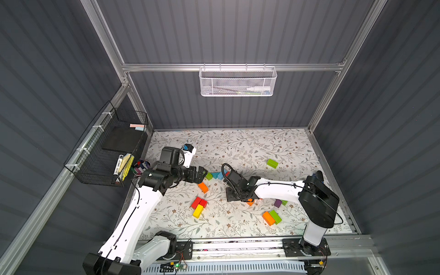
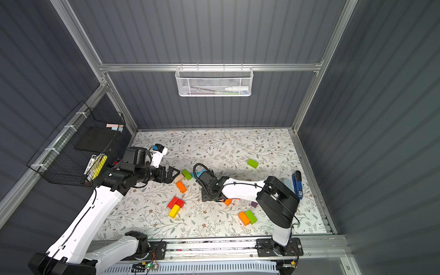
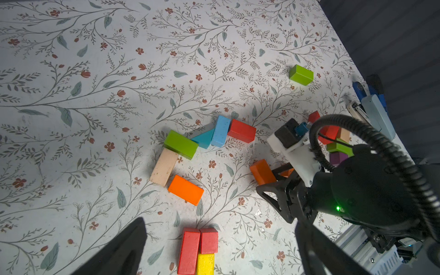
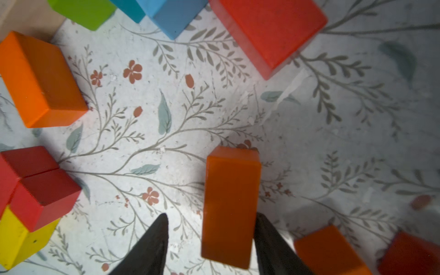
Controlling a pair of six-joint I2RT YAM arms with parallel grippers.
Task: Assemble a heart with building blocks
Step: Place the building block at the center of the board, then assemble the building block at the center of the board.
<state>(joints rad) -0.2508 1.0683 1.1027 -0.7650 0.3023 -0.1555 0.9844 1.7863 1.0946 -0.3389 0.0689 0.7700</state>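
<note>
The building blocks lie scattered on the floral table. My right gripper point(image 4: 212, 215) points down over an orange brick point(image 4: 231, 202) lying on the table. It is open: one finger is beside the brick and the other stands off with a gap. My left gripper point(image 3: 220, 238) is wide open and empty, hovering above two red bricks point(image 3: 189, 250) and a yellow brick point(image 3: 205, 264) packed together. Behind these lie an orange brick point(image 3: 185, 189), a tan brick point(image 3: 163, 170), a green brick point(image 3: 181, 144), blue pieces point(image 3: 220, 131) and a red brick point(image 3: 241, 131). In a top view the left gripper point(image 1: 202, 172) is left of the right gripper point(image 1: 232, 196).
A lone green brick point(image 1: 272, 163) lies far right. An orange and green pair point(image 1: 269, 217) and a purple cube point(image 1: 277, 203) sit near the right arm. A blue stapler point(image 2: 297, 184) lies at the right edge. A black wire basket point(image 1: 107, 152) hangs on the left wall.
</note>
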